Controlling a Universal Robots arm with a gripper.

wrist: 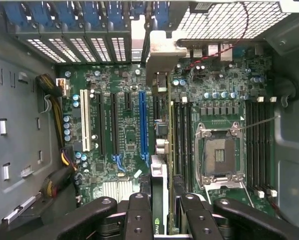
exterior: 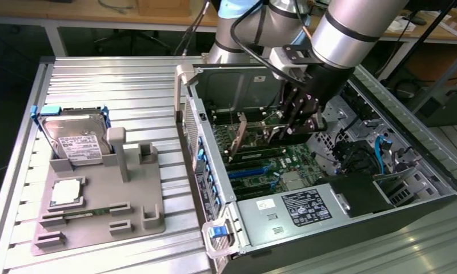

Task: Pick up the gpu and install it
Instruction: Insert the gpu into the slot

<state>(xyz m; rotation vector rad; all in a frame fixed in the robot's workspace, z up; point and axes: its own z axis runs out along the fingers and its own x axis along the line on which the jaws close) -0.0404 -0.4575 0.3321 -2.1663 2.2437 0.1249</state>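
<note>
The gripper [exterior: 296,132] hangs inside the open computer case [exterior: 411,171], low over the motherboard [exterior: 271,165], and it is clamped on the gpu [exterior: 278,135], which it holds edge-down between its black fingers [wrist: 139,215]; in the wrist view the card runs away from the fingers as a thin green-and-black edge [wrist: 159,190] toward its silver bracket [wrist: 162,55] at the case's rear slot wall, lying just beside the long blue slot [wrist: 143,125] on the motherboard. Whether the card's edge already touches the board cannot be told. Room around the card is tight: the rear slot covers sit at its bracket end, the memory slots [wrist: 182,135] run close along one side, and the blue slot and two black slots along the other, while the bare CPU socket [wrist: 219,155] lies further off past the memory slots. The card's upright metal bracket stands in the case near the gripper, on the exterior view's left of it. One white slot [wrist: 84,127] sits beyond the black ones. Outside the case, on the ribbed metal table [exterior: 107,74], a grey holder tray [exterior: 107,200] carries one hard drive [exterior: 76,137] with a white label whose print is too small to read, and one square chip [exterior: 66,194]. A white-on-black label [exterior: 305,205] on the case's power supply is likewise unreadable, and white lettering on the card's edge by the fingers cannot be made out.
</note>
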